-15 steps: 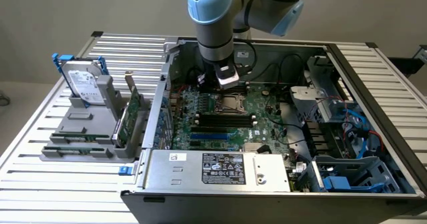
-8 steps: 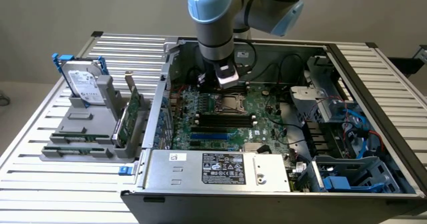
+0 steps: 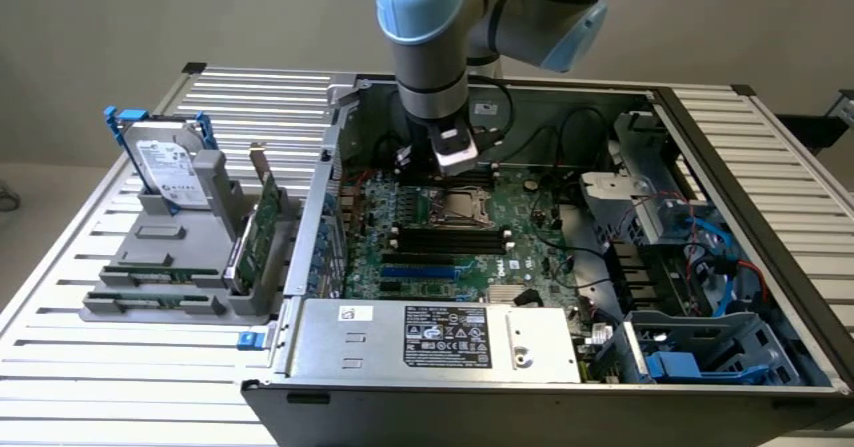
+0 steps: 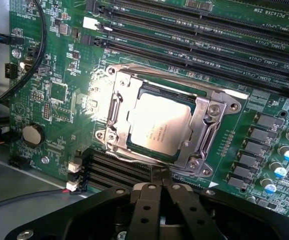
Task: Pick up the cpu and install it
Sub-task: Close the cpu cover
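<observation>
Though the wrist view's edge cuts off its dark body, the gripper (image 4: 159, 177) shows its fingers pinched together on nothing, just beside the socket frame (image 4: 115, 107). The cpu (image 4: 159, 125) lies inside that frame on the green motherboard (image 4: 54, 100). The open computer case (image 3: 747, 167) sits on a slatted metal table (image 3: 134, 367) before a pale wall (image 3: 134, 17).

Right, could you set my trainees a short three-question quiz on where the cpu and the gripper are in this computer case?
1. True or false: the cpu lies inside the socket frame on the motherboard.
2. The gripper is: A) shut on the cpu; B) shut, holding nothing; C) wide open.
3. What stands upright in the grey rack at the exterior view's left?
Key: 1 true; 2 B; 3 the hard drive.
</observation>
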Robot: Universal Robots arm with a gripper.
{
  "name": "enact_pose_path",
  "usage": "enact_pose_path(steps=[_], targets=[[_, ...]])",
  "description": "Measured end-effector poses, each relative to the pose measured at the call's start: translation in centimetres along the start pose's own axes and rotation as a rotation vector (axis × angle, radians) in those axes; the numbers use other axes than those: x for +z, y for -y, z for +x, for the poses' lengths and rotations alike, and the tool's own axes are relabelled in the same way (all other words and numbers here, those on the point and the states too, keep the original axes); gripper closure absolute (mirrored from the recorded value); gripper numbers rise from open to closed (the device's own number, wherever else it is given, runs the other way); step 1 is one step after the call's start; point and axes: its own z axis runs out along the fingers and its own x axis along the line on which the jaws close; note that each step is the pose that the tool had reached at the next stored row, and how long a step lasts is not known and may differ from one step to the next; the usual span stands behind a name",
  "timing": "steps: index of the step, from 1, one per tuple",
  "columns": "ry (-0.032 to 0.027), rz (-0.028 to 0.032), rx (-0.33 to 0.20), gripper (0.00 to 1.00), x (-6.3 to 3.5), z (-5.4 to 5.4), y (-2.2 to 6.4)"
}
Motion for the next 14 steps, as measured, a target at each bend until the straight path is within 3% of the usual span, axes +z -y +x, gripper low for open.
enact_pose_path(steps=[14], targets=[[0.0051, -0.0188, -0.003, 0.89, 0.21, 0.36, 0.30]])
